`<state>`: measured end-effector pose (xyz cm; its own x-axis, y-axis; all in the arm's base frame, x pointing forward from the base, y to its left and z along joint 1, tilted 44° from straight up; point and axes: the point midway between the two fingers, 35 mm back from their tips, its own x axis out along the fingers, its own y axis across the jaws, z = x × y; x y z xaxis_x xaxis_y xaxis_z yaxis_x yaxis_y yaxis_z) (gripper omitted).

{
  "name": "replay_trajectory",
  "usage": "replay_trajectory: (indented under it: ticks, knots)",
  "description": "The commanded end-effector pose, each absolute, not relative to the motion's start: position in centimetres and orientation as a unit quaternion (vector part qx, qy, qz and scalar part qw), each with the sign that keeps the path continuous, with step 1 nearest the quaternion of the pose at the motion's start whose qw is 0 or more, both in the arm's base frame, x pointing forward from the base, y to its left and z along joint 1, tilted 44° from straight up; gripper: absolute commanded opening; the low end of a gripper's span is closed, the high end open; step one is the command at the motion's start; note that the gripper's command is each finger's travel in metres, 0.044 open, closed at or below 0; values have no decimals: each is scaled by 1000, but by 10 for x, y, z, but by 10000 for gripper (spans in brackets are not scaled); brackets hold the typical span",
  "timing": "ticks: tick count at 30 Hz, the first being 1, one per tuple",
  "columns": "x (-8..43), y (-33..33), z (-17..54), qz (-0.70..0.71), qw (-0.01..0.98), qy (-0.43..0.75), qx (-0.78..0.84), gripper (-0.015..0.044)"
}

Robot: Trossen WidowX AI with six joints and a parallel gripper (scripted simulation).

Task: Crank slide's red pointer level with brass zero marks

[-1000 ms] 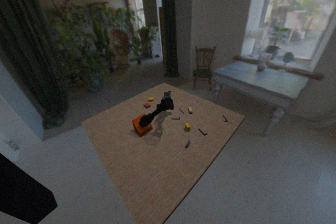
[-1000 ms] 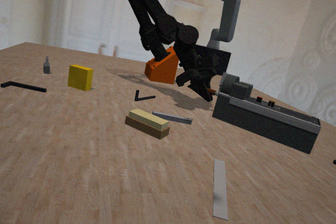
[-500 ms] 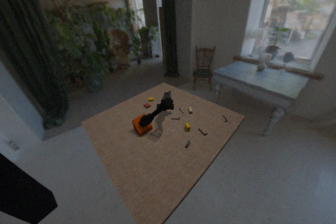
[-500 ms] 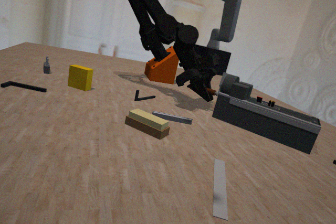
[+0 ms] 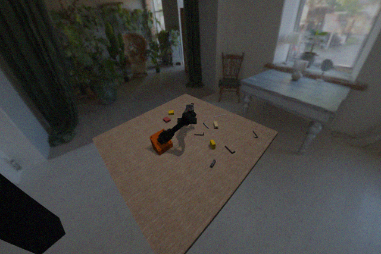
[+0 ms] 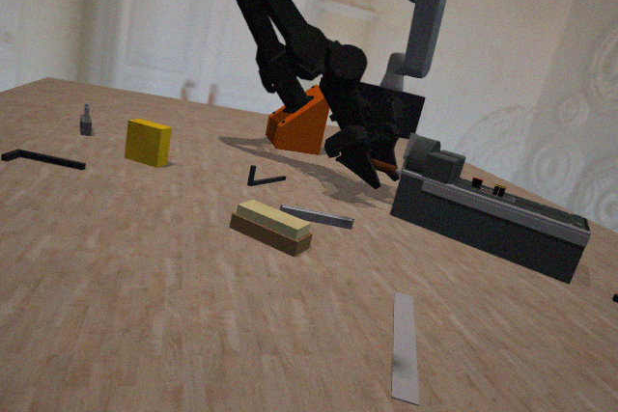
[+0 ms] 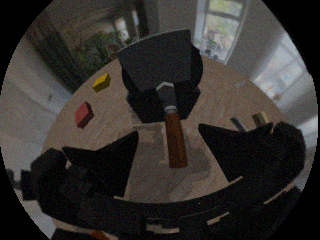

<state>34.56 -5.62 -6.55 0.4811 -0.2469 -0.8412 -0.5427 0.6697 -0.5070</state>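
The dark grey machine (image 6: 479,228) (image 7: 162,60) stands on the table, with a round housing at its crank end. Its small red pointer (image 6: 477,180) is on top, in the exterior view a little left of the brass zero marks (image 6: 499,189), with a gap between them. The crank's brown wooden handle (image 6: 381,166) (image 7: 176,142) sticks out toward the arm, on a grey crank arm (image 7: 166,93). My gripper (image 6: 387,181) (image 7: 169,130) is open, its fingers apart on either side of the handle, with space visible on both sides in the wrist view. The pointer is hidden in the wrist view.
A red block (image 5: 166,119) (image 7: 84,114) and a yellow block (image 5: 171,112) (image 7: 101,82) lie on the machine's left in the wrist view. A cream-and-brown block (image 6: 271,226), a grey bar (image 6: 317,216), a black angled key (image 6: 266,180) and another yellow block (image 6: 148,142) are on the other side.
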Motion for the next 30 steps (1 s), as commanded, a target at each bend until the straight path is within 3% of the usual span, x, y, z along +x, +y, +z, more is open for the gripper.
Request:
replay_trajectory:
  ticks: [1,22,30]
  knots:
    - [351,-46,-52,94,767,497,-395,440]
    - [368,51,46,102,765,499,-394,440]
    - [389,62,44,75,767,500,-394,440]
